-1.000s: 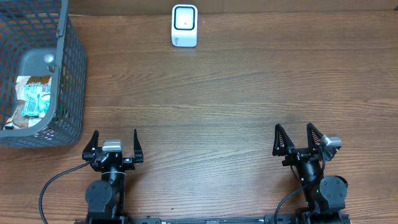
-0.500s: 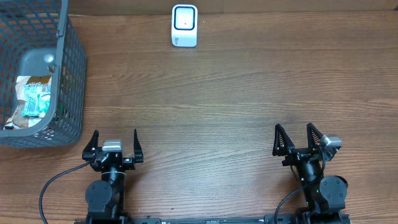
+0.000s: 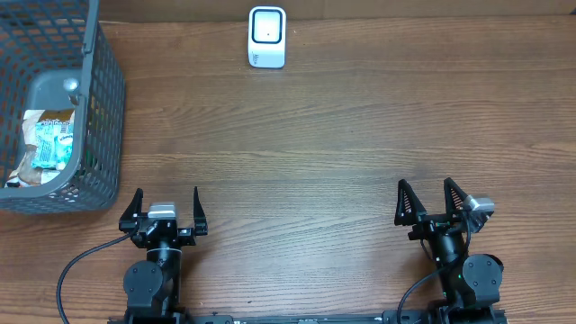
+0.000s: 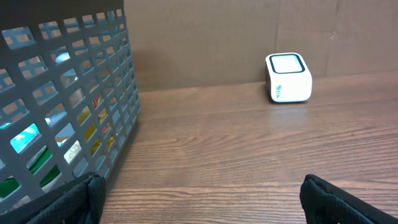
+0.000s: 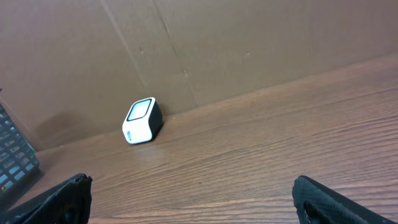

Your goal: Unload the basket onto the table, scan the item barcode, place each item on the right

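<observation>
The left claw (image 3: 166,194) and the right claw (image 3: 424,184) both sit at the near edge of the counter (image 3: 342,135), jaws spread wide, holding nothing; neither touches anything.

The thing to be scanned looks to be the pale, printed packet (image 3: 45,139) lying low in the grey mesh basket (image 3: 103,99) at the far left; a grey object (image 3: 54,90) lies beside it in the basket, and what that is I cannot tell. The white scanner (image 3: 267,37) stands at the back of the counter, well apart from the basket, its window facing up and forward.

Judging by its crumpled look, the packet is probably light, soft and film-wrapped; it should give under the fingers rather than resist, and the film may be slick. A hold across a flat end or a sealed seam seems safest, since a pinch on the puffed middle could slide off or crush the contents. The barcode is not visible from here, so the grip ought to leave the broad faces uncovered. The basket walls are tall; the left claw, being nearer, would likely have to come in from above.
</observation>
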